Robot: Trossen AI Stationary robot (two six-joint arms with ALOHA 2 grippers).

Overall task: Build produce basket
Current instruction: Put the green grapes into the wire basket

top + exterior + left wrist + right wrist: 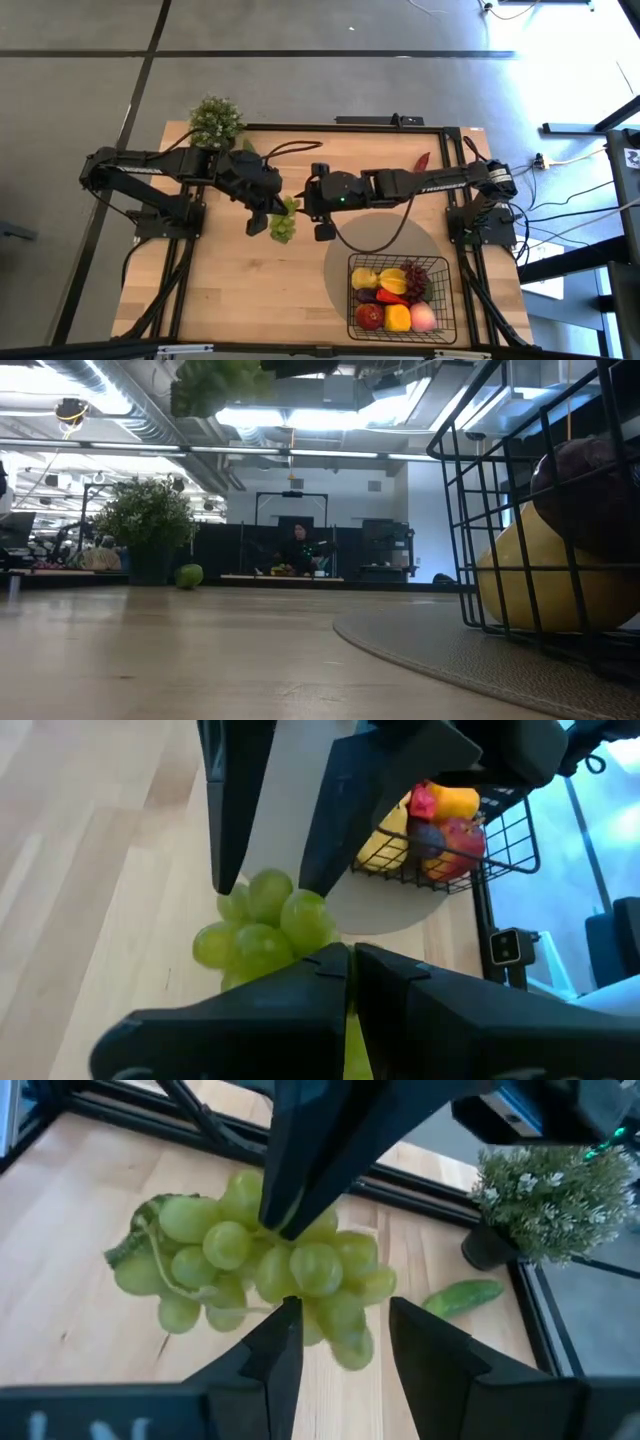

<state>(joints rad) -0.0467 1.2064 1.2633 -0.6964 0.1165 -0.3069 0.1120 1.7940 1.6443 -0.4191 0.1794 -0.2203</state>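
A bunch of green grapes hangs above the middle of the table. It also shows in the low view. My left gripper is shut on it. My right gripper is open. Its two fingers stand on either side of the bunch, and I cannot tell whether they touch it. The black wire basket stands at the near right on a round grey mat. It holds several pieces of produce: yellow, red, orange, pink and dark purple grapes. My left gripper pinches the top of the bunch between its two shut fingers, which point down at a slant from the table's left. The bunch hangs below the fingertips, lifted clear of the table.
A bushy potted plant stands at the far left corner, with a green cucumber lying beside it. A red chili lies at the far right. The near left of the table is bare wood.
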